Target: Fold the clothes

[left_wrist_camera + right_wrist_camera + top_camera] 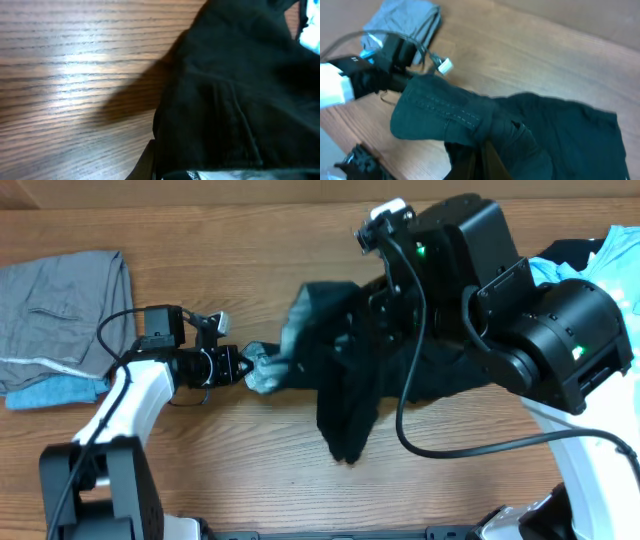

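While left gripper (244, 367) pinches, shorts (345, 370) run left-right.

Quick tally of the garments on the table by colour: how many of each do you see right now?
Black: 2, shorts, black piece under the light blue shirt
Grey: 1, folded piece at left
Blue: 2, blue piece under it, light blue shirt at right edge
Total: 5
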### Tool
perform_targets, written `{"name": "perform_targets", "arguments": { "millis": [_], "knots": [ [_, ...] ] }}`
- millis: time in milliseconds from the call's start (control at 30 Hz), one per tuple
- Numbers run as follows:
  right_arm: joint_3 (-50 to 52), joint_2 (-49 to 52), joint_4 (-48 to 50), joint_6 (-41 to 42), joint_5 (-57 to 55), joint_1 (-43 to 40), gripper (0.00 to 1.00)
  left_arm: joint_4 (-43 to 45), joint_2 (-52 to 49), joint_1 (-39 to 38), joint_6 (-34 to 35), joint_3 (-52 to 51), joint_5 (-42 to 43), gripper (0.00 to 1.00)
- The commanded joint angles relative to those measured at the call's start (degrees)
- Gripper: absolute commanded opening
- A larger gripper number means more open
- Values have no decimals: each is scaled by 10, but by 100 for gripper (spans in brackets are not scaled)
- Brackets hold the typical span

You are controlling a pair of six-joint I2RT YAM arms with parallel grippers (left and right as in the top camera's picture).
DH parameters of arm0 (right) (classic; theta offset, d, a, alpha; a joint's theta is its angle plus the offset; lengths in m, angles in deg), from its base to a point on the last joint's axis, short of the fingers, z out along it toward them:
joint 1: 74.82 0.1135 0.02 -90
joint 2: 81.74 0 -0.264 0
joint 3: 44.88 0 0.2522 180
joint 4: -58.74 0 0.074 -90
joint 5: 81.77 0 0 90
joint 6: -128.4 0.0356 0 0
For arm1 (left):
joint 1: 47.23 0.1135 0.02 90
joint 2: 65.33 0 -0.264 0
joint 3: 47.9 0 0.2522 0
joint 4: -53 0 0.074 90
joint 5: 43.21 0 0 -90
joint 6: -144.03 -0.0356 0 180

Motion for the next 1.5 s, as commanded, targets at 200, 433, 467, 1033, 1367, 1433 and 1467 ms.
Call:
{"name": "perform_targets", "arguments": {
  "millis": [200, 433, 467, 1033, 1367, 1433, 1467],
  "knots": [
    [-5, -21, -78, 57, -28, -2, 4, -131, 209, -3, 45, 77, -121, 4],
    [45, -21, -78, 108, -122, -2, 4, -230, 301, -3, 101, 156, -223, 4],
    [59, -21, -78, 108, -123, -5, 4, -238, 310, -3, 101, 171, -231, 4],
    [401, -21, 55, 121, -106, -102, 4, -396, 312, -3, 99, 323, -348, 4],
    [574, -21, 193, 139, -66, -103, 4, -409, 203, -4, 98, 274, -301, 4],
    [591, -20, 203, 150, -66, -103, 4, -402, 193, -12, 99, 254, -288, 4],
    [603, -20, 211, 151, -66, -103, 4, -388, 189, -24, 99, 236, -290, 4]
  ]
}}
